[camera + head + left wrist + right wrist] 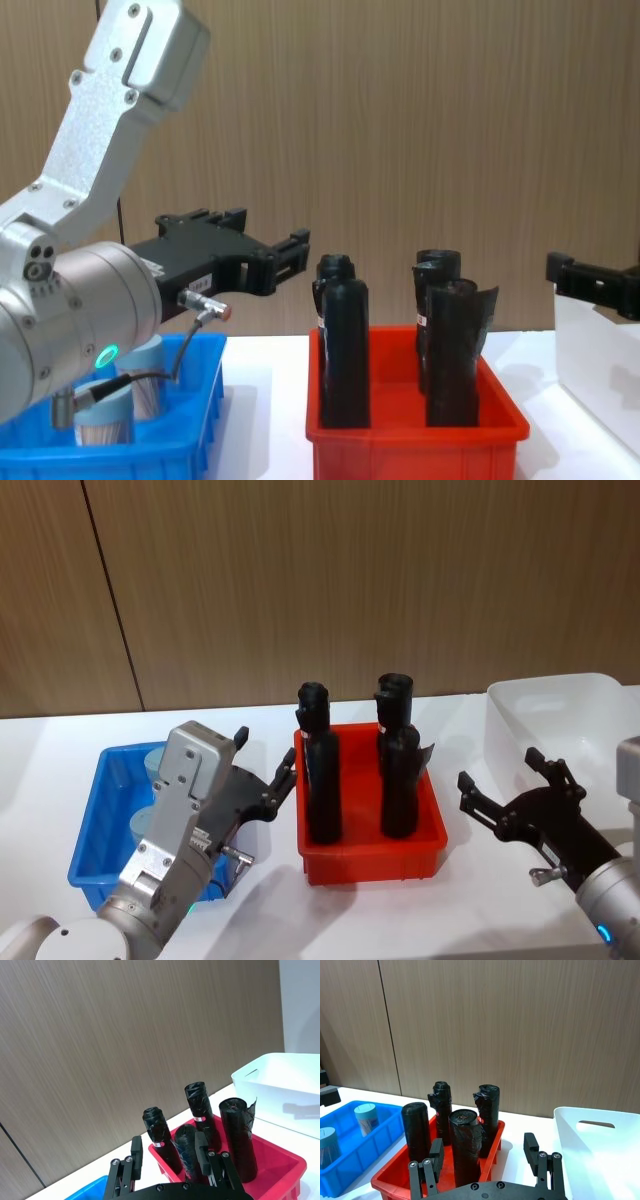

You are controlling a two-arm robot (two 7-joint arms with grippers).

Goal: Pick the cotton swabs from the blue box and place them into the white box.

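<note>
The cotton swabs, two blue-lidded jars, are stood in the blue box at the left of the table. The left gripper is held spread and empty, raised between that box and the red bin of black wrapped rolls. The right gripper is likewise spread, nothing grasped, between the red bin and the white box. The jars are shown plainly in the right wrist view; in the head view they are largely masked by the left arm.

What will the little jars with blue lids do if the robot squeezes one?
The jars look like hard clear plastic, so they probably keep their shape. They are round, so tipped over they might roll. Filled with thin sticks, they are likely light.
</note>
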